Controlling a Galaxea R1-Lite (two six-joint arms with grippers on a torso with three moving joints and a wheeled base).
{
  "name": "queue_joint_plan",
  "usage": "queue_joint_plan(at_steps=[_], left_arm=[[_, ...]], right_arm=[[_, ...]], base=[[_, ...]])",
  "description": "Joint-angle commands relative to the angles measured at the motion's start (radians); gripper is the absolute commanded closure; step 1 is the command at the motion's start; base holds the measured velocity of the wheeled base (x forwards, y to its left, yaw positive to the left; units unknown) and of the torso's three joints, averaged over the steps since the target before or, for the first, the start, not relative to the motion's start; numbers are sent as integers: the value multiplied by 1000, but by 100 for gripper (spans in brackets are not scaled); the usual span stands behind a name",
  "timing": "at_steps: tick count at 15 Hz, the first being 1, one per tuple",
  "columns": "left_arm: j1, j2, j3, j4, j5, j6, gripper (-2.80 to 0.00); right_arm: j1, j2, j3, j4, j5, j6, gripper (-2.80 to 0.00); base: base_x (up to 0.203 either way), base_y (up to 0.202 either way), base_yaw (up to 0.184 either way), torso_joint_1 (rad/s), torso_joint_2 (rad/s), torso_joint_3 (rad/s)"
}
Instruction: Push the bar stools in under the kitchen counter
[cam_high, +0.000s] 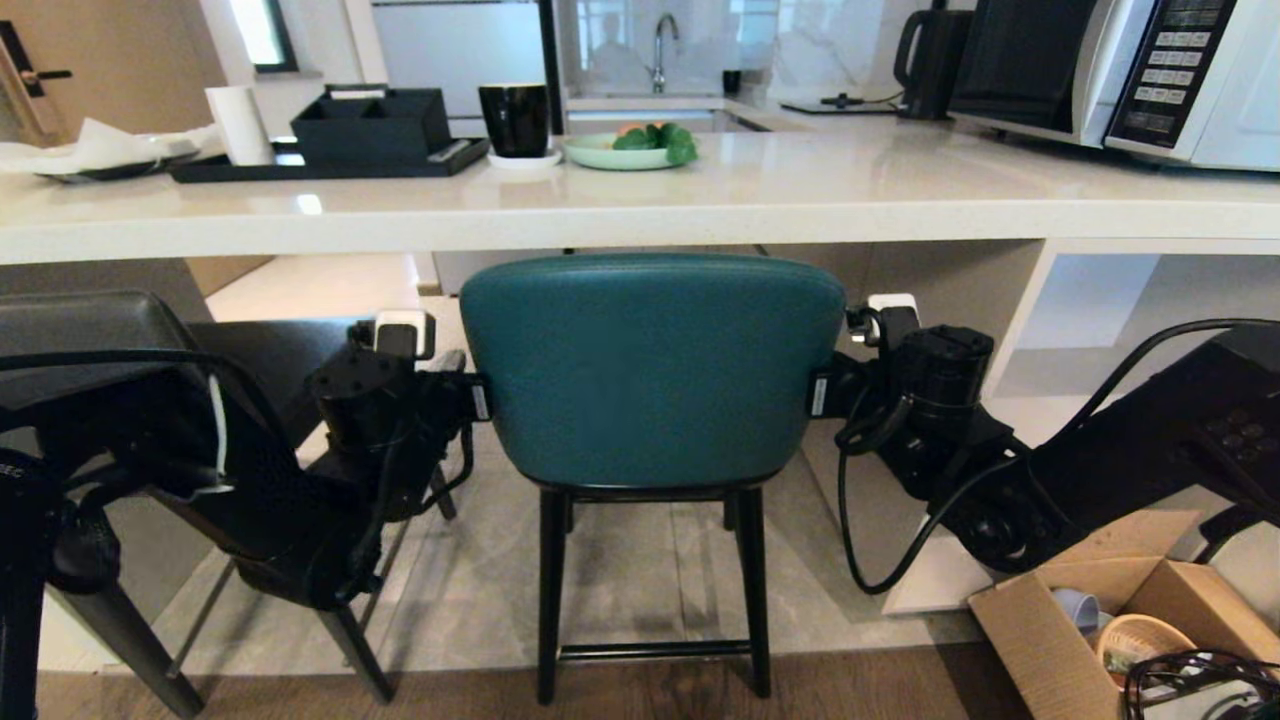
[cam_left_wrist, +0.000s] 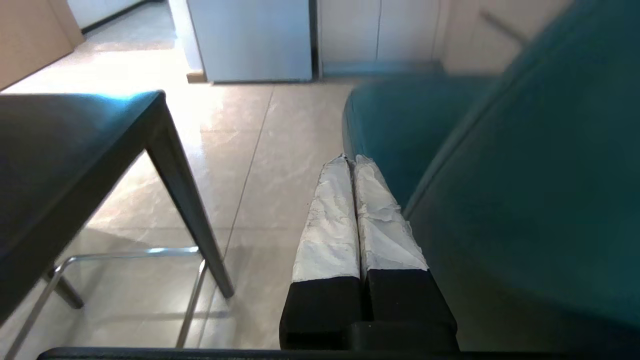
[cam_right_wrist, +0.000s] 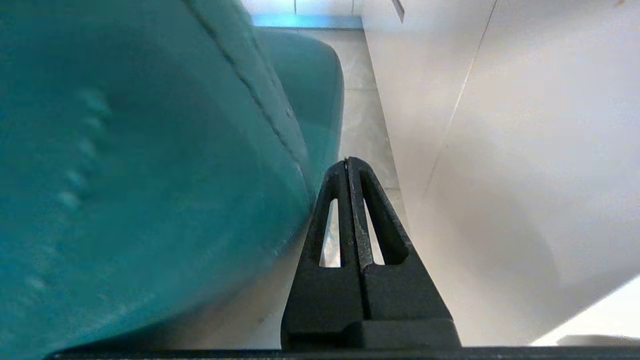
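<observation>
Left gripper (cam_left_wrist: 350, 162): fingers pressed together, holding nothing, just beside the teal stool's (cam_high: 650, 370) left backrest edge.
Right gripper (cam_right_wrist: 348, 162): also pinched together and empty, at the right edge.
Nearer arm: neither, they flank it evenly.
Stool facing: back to robot, seat toward the kitchen counter (cam_high: 640, 205), backrest at its front edge.
Long axis: backrest crosswise, parallel to counter edge.
Grey stool (cam_high: 90, 330): left, untouched.

Two matte black jointed robot arms (cam_high: 330, 450) carry looping black cables (cam_high: 880, 500) and small white-capped wrist modules (cam_high: 400, 328). The left gripper (cam_left_wrist: 351, 160) has white-wrapped fingers — tape, perhaps; the right gripper (cam_right_wrist: 347, 162) — bare black, slotted.
</observation>
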Motion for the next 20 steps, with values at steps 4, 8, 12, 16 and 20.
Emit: queue_joint_plan(at_steps=[4, 8, 12, 16, 20], left_arm=[[-37, -245, 151, -7, 5, -8, 0], [-43, -531, 344, 1, 1, -3, 0], [-78, -884, 494, 92, 7, 83, 0], [-45, -1285, 523, 395, 4, 126, 0], [142, -1598, 501, 720, -16, 134, 0]], right_arm=[[-22, -200, 103, -8, -3, 1, 0], [-23, -493, 287, 18, -6, -11, 0], [-29, -889, 414, 135, -14, -115, 0], [-93, -1279, 450, 413, -13, -170, 0], [-215, -1604, 366, 859, -10, -196, 0]], base=[[0, 0, 0, 0, 0, 0], [0, 0, 0, 0, 0, 0], [0, 0, 0, 0, 0, 0], [0, 0, 0, 0, 0, 0], [0, 0, 0, 0, 0, 0]])
